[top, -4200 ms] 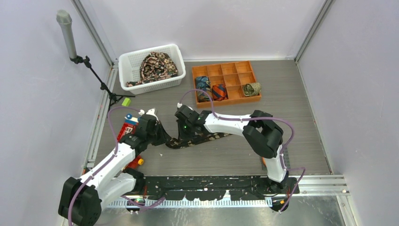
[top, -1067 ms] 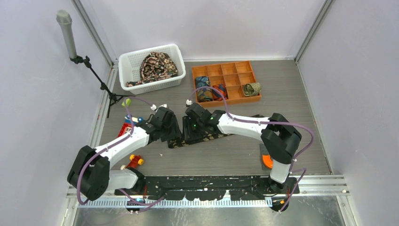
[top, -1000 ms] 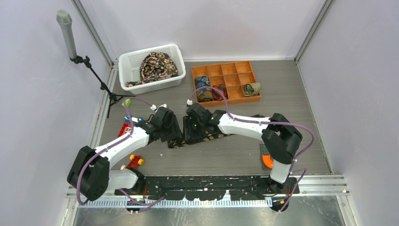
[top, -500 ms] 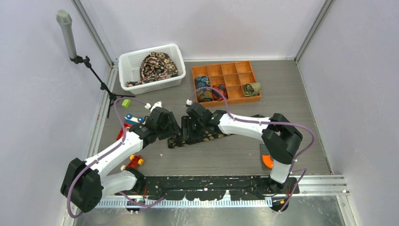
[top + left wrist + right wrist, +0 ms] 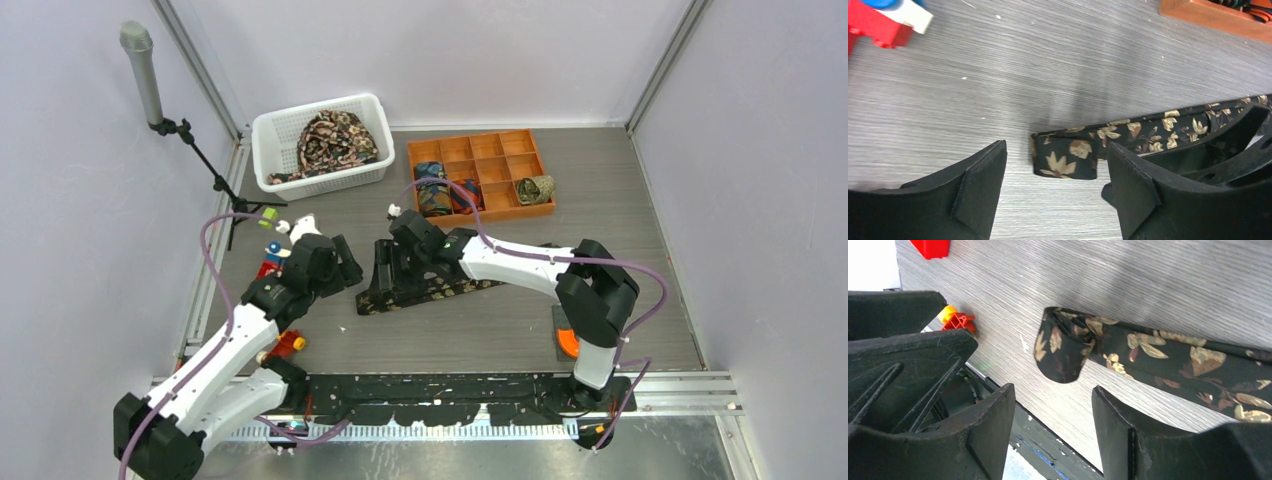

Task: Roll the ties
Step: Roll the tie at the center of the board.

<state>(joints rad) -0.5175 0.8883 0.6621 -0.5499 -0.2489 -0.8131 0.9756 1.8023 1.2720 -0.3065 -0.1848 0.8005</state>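
From above, the right claw [image 5: 383, 270] covers part of the tie [image 5: 440, 289] near its folded end. A cable [image 5: 432, 181] crosses the rolls [image 5: 433, 200] in the tray [image 5: 470, 139], their prints too small to read. In the left wrist view the tie passes behind that claw at 3 o'clock. The tray at 1 o'clock and a red block [image 5: 875, 29] at 10 o'clock are cut off. The right wrist view cuts the tie at 4 o'clock.

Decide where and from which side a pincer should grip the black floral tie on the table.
Probably the folded end of the tie, from above, straddling its two long edges. That end is doubled into a thicker fold, while the rest lies flat on the table.
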